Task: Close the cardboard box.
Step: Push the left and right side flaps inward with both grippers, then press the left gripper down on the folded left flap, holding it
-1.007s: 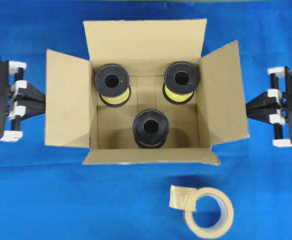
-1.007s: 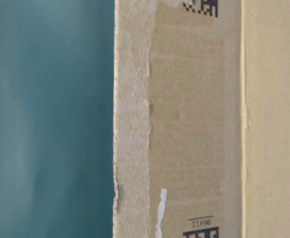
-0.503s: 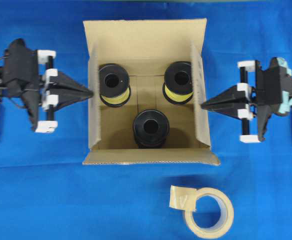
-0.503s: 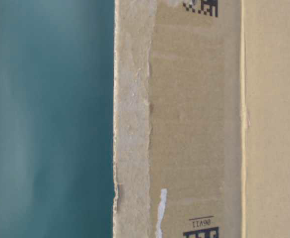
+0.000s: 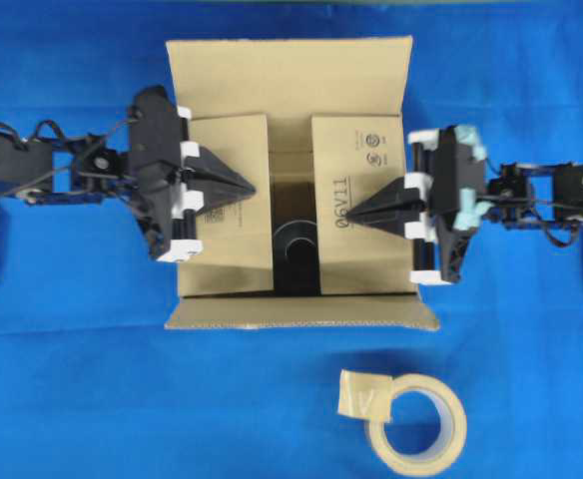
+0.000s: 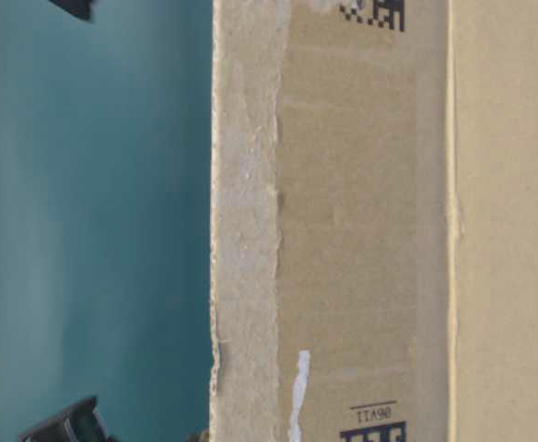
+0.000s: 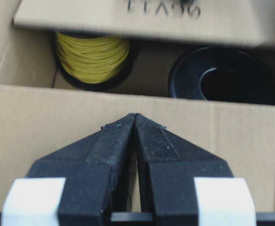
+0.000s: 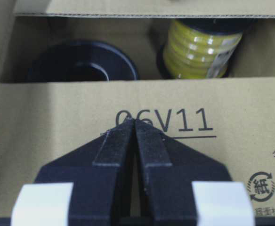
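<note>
The blue cloth-covered bench (image 5: 72,379) carries the large brown corrugated cardboard box (image 5: 291,70) at its middle, toward the far edge. The box's far flap stands open and its near flap (image 5: 301,315) lies outward, while the two side flaps are folded down over the opening with a gap between them. The left side flap (image 5: 234,249) has the left black pincer (image 5: 250,187) resting on it, fingers pressed together to a point and holding nothing. The right side flap (image 5: 356,160), printed "06V11", lies under the right black pincer (image 5: 349,217), likewise closed tip to tip and empty. Through the gap shows a black spool (image 5: 293,244); the wrist views also show a spool wound with yellow wire (image 7: 91,55) inside the box. On the bench near the box's near-right corner lies a beige roll of tape (image 5: 418,419) with a loose end (image 5: 359,394).
</note>
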Robot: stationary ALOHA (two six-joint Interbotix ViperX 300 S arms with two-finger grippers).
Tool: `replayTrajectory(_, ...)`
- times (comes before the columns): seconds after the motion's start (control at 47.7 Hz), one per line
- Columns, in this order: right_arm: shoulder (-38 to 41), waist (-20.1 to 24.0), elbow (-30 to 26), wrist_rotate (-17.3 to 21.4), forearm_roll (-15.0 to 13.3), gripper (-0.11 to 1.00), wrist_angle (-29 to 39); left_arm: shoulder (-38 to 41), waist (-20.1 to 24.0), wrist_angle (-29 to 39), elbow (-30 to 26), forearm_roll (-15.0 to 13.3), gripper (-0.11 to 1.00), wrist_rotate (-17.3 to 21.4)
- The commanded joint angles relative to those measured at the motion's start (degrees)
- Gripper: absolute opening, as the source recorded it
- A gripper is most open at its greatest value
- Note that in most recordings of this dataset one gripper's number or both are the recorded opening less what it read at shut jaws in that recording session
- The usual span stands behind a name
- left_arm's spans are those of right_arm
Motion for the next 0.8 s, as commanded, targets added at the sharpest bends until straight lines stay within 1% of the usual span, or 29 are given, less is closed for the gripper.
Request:
replayTrajectory(0.0,1.1,-0.3,-1.6,0.1,0.4,0.0,-0.6,1.1,0.2,-0.5,-1.8,-0.1,0.0,0.1)
replayTrajectory(0.252,1.3,-0.4,-1.8,0.1,0.4,0.0,-0.6,2.5,0.2,-0.5,-1.9,-0.1,0.0,0.1)
replayTrajectory(0.42,1.3,-0.3,-1.9,0.1,0.4,0.0,-0.6,3.6,0.9,-1.7,-3.9,-0.1,0.0,0.2)
replayTrajectory(0.545,1.3,-0.3,-1.9,0.1,0.4,0.0,-0.6,5.2,2.4,-1.9,-6.8,-0.1,0.0,0.5)
replayTrajectory(0.65,1.3,-0.3,-1.9,0.2,0.5,0.0,-0.6,7.0,4.4,-2.2,-10.3,-0.1,0.0,1.8)
replayTrajectory(0.776,1.3,-0.3,-1.9,0.3,0.4,0.0,-0.6,9.2,6.3,-2.3,-13.9,-0.1,0.0,4.7)
